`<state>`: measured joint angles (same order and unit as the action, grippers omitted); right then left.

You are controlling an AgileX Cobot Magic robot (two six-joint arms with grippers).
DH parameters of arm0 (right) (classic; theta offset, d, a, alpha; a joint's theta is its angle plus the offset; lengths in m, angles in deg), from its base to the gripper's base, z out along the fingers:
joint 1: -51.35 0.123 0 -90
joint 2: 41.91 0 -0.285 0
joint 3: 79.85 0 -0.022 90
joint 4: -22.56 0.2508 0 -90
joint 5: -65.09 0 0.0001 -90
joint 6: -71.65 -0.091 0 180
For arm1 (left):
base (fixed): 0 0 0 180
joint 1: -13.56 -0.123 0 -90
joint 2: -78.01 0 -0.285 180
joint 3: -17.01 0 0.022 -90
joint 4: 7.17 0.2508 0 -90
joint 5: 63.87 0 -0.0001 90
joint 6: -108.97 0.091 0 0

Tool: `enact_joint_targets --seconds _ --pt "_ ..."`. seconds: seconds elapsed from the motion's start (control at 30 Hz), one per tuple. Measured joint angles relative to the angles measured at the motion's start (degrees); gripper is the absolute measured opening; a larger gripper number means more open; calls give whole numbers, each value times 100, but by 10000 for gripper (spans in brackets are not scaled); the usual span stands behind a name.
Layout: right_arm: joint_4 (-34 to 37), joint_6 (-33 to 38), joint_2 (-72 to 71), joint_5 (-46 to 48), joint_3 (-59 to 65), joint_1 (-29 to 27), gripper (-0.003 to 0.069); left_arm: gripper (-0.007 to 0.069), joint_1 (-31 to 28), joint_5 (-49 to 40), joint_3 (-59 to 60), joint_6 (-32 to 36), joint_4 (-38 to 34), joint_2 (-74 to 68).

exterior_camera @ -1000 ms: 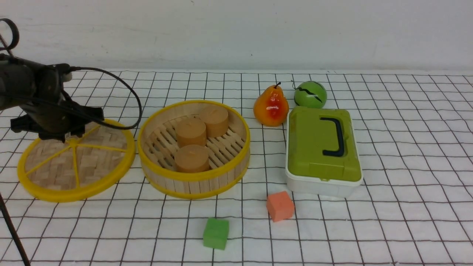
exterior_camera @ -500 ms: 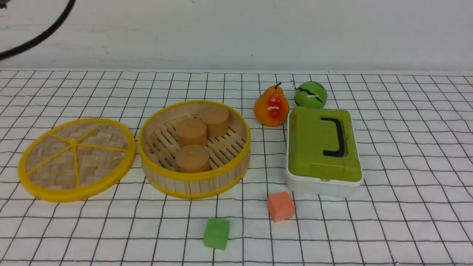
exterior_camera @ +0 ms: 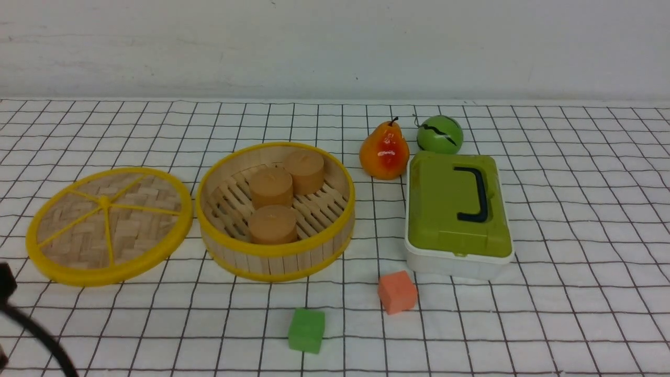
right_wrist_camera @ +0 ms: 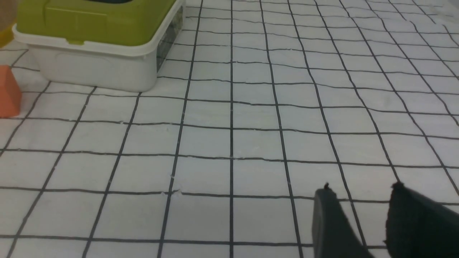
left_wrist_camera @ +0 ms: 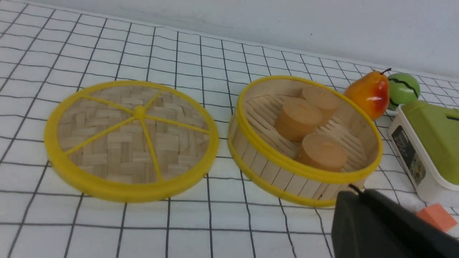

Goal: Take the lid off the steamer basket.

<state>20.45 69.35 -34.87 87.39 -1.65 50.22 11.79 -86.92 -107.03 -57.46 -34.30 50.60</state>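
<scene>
The lid [exterior_camera: 109, 225], a woven bamboo disc with a yellow rim and spokes, lies flat on the cloth just left of the steamer basket [exterior_camera: 272, 257]. The basket stands uncovered with three tan cylinders [exterior_camera: 271, 187] inside. The left wrist view shows the lid [left_wrist_camera: 131, 139] and the basket [left_wrist_camera: 272, 172] side by side, apart from my left gripper [left_wrist_camera: 355, 191]. That gripper is shut with nothing in it, pulled back well away from the basket. My right gripper [right_wrist_camera: 360, 188] hangs open and empty over bare cloth, far to the right.
A white box with a green lid [exterior_camera: 458, 209] stands right of the basket, a pear [exterior_camera: 383, 151] and a green ball [exterior_camera: 439, 134] behind it. An orange cube [exterior_camera: 397, 291] and a green cube [exterior_camera: 306, 330] lie in front. A black cable [exterior_camera: 31, 335] crosses the lower left corner.
My left arm, over the lid a second ago, has left it and drawn back; only a bit shows at the lower left edge. Its gripper has shut. The lid stayed put.
</scene>
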Motion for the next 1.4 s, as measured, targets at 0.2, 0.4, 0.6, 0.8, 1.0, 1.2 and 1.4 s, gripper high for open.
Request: enact_joint_targets --seconds 0.2,0.4,0.6,0.8,1.0,1.2,1.4 --pt "0 0 0 0 0 0 239 -13 0 500 1353 161 -44 1128" --pt "0 0 0 0 0 0 239 -13 0 810 1920 161 -43 1404" --pt "0 0 0 0 0 0 239 -13 447 1197 2150 161 -18 1580" --pt "0 0 0 0 0 0 239 -13 818 1357 2280 -555 1257 2007" --pt "0 0 0 0 0 0 239 -13 818 289 2295 -2471 2573 2012" --pt "0 0 0 0 0 0 239 -12 818 100 2295 -2103 2655 2012" --pt "0 0 0 0 0 0 239 -12 818 77 2295 -2044 2635 2012"
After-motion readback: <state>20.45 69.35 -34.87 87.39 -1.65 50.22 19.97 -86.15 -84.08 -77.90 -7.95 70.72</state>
